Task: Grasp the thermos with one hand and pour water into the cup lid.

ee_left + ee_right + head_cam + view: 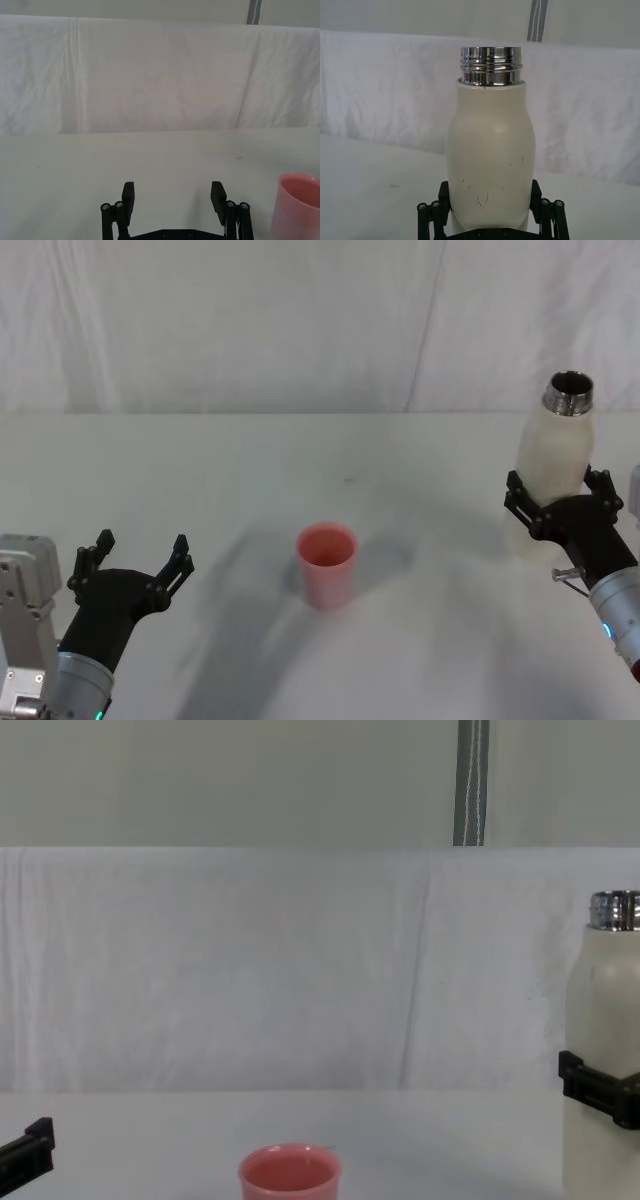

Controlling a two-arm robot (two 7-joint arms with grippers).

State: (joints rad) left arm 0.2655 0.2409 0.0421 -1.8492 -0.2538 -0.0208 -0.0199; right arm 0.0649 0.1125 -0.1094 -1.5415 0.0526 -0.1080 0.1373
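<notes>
Bare table between thermos and cup lid (both upright).

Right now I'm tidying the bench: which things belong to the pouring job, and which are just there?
For the job:
- tall cream-white thermos with steel neck, upright
- right gripper, around the thermos
- small round pink cup lid

Just there:
- left gripper, open, idle
- white table

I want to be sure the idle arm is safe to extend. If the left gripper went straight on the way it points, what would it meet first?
Probably nothing nearby: the left gripper stands open over bare table, the white backdrop ahead. The cup lid sits off to its right, apparently outside that line.
</notes>
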